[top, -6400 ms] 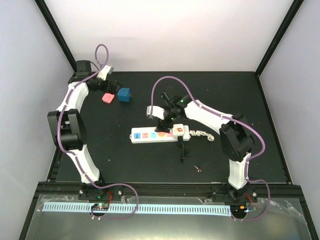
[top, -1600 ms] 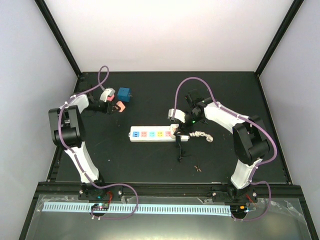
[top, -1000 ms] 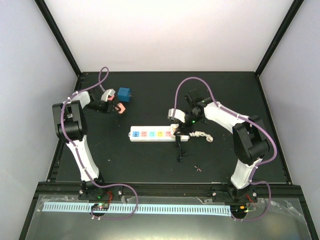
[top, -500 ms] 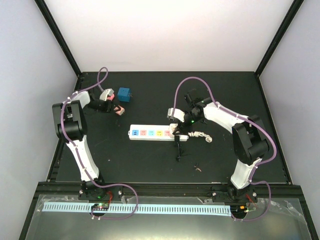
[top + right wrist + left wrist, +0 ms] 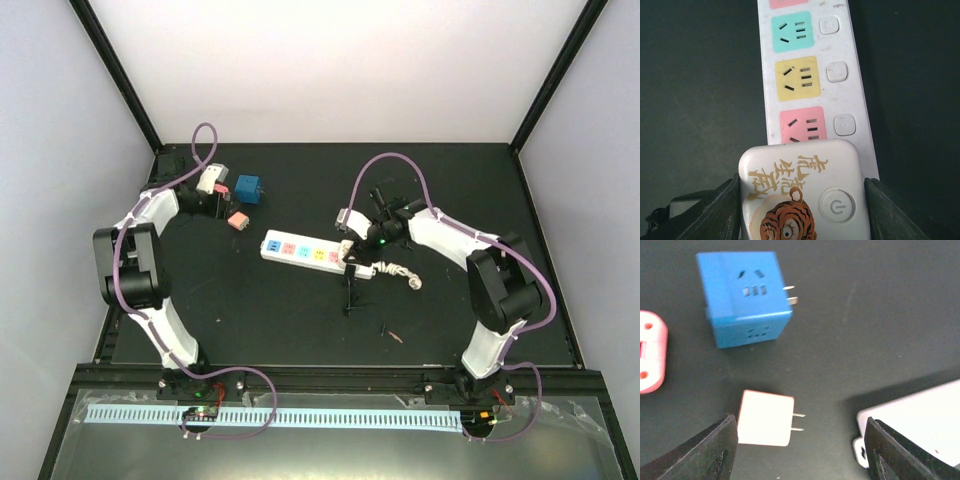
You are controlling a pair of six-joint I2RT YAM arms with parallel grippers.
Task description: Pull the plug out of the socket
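Plug (image 5: 765,418) toward far-left mat (image 5: 300,320) corner, left fingers (image 5: 710,452) spread, right fingers (image 5: 715,210) pinching socket (image 5: 805,75) end

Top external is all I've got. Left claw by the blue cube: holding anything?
Observer: No. The left wrist view shows the left claw open, with a small pale plug lying loose on the table between its fingers.
Operator: Plugged into anything?
Observer: No. Its two prongs point sideways, bare.
Operator: And the other arm?
Observer: The right claw has its fingers against both sides of a tiger-printed white block that sits on the socket and covers part of a pink outlet.
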